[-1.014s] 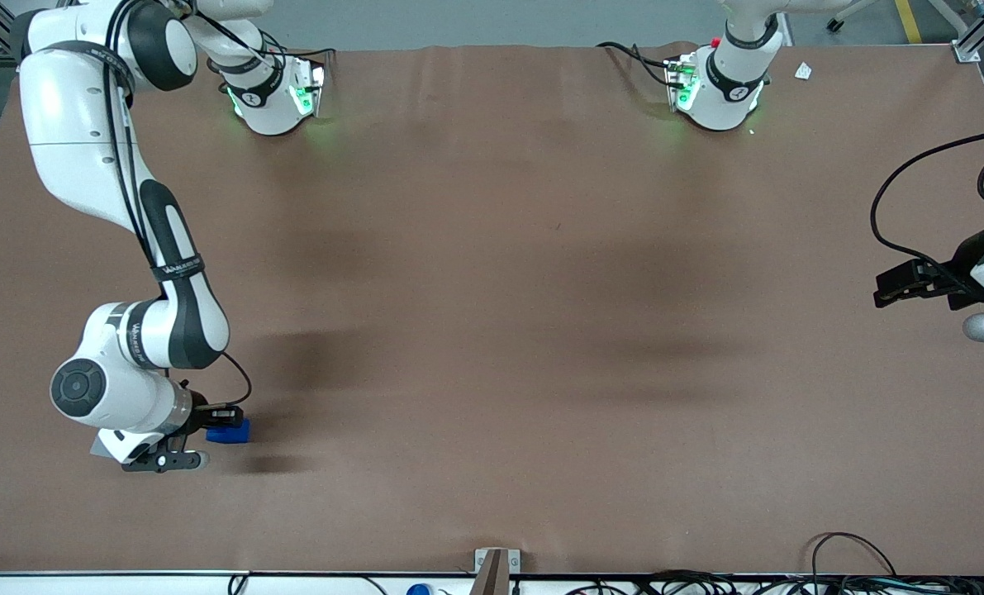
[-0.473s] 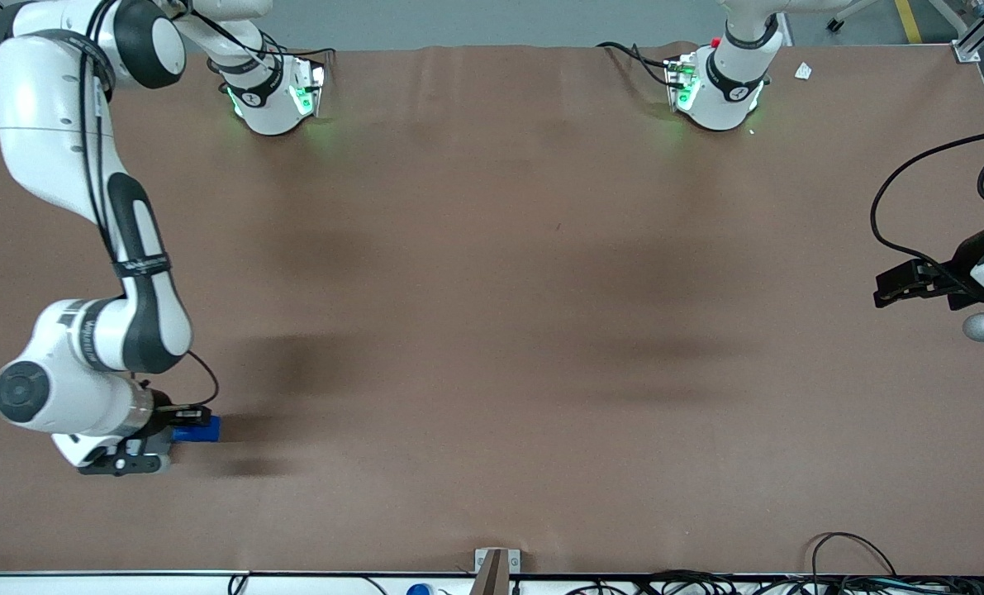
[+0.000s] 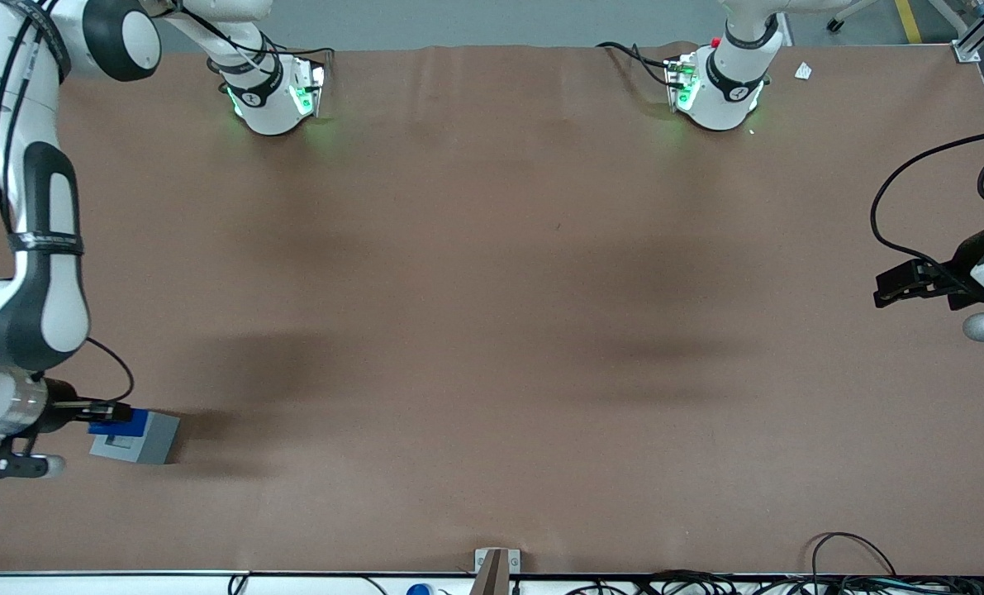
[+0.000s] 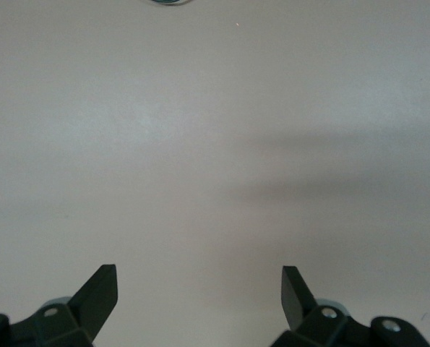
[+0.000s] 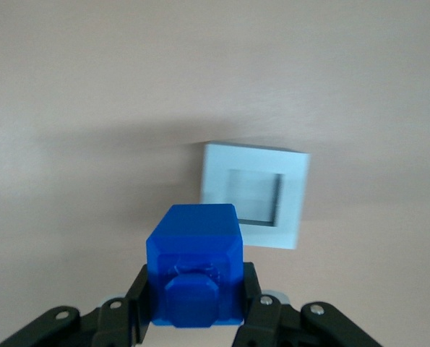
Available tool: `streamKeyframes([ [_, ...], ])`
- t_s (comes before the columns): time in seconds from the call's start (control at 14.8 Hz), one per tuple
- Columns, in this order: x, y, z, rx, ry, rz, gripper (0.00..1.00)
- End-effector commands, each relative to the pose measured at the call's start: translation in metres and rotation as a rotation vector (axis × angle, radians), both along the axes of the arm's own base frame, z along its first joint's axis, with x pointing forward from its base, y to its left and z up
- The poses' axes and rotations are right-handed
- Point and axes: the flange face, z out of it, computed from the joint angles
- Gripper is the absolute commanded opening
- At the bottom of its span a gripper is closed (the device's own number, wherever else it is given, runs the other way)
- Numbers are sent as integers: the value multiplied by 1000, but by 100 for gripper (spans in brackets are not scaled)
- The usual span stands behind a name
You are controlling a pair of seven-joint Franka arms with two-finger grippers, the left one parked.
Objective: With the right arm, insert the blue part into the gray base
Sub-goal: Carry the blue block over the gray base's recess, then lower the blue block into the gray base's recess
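The right arm's gripper point(image 3: 99, 411) is shut on the blue part point(image 3: 117, 423), a bright-blue block held in the air at the working arm's end of the table. In the right wrist view the blue part point(image 5: 194, 265) sits between the black fingers point(image 5: 138, 296). The gray base point(image 3: 140, 438) rests on the brown table just below and beside the held part; its square recess faces up. In the right wrist view the gray base point(image 5: 292, 199) lies on the table past the part, its recess uncovered.
The brown table point(image 3: 492, 330) stretches toward the parked arm's end. The two arm bases point(image 3: 273, 95) point(image 3: 719, 87) stand at the table's farthest edge from the front camera. Cables point(image 3: 855, 554) lie along the nearest edge.
The right arm has carried the blue part sideways toward its own end of the table. The gray base, hidden under the arm earlier, now shows next to the part.
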Motion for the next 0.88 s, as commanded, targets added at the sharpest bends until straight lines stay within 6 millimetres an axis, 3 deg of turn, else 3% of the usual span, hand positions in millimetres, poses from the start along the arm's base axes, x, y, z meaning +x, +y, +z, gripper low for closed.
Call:
streamKeyframes([
  [0.0, -1, -25, 2, 9, -42, -26, 1],
  [0.14, 3, -37, -3, 10, -87, -80, 1],
  [0.34, 9, -39, -9, 18, -126, -258, 0],
  [0.81, 5, -33, -42, 14, -74, -258, 0],
])
